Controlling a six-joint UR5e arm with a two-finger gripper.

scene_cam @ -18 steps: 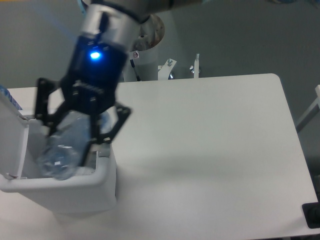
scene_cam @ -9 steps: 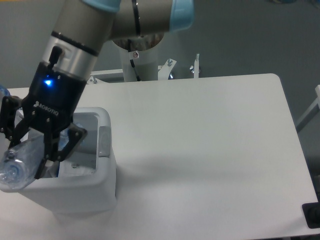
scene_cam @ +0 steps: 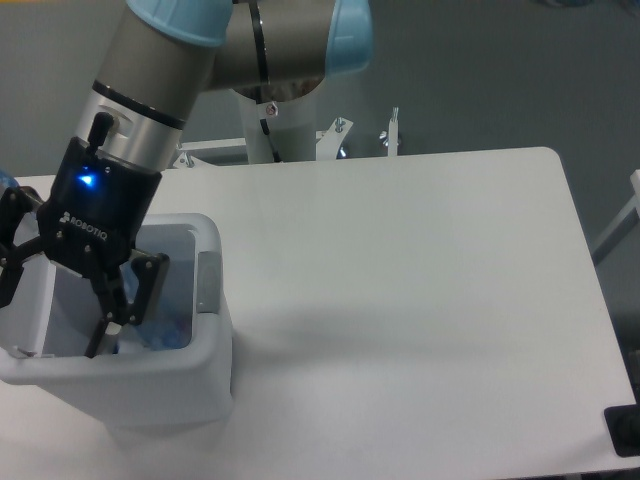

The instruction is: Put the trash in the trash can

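Note:
The white trash can (scene_cam: 205, 360) stands at the table's front left with its top open. My gripper (scene_cam: 62, 315) hangs over the opening with its fingers (scene_cam: 112, 325) spread apart and nothing between them. A bluish, translucent shape, the crushed bottle (scene_cam: 165, 330), lies inside the bin just right of the fingers. The plastic wrapper is not visible; the gripper and the bin walls hide much of the inside.
The white table (scene_cam: 420, 300) stretches right of the bin to a rounded far right corner. The arm's base post (scene_cam: 272, 135) and small metal brackets (scene_cam: 390, 135) stand behind the back edge. A dark object (scene_cam: 624, 430) sits off the front right corner.
The gripper carried the bottle from the bin's right side to its left, then opened. The bottle has left the fingers and now lies inside the bin.

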